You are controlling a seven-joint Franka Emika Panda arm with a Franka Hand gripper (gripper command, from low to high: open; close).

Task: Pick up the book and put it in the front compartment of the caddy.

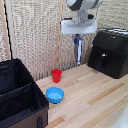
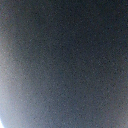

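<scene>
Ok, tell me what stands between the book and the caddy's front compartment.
The red cup and blue bowl stand on the table between the book, hanging from the jaws, and the front compartment. Both are low; carried high, the book likely clears them.

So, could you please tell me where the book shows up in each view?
Exterior view: the book hangs upright, edge-on, from the gripper, above the table between the red cup and the black appliance.
Wrist view: a blurred dark surface fills it, probably the book's cover.
Shared landmark: only the book.
</scene>
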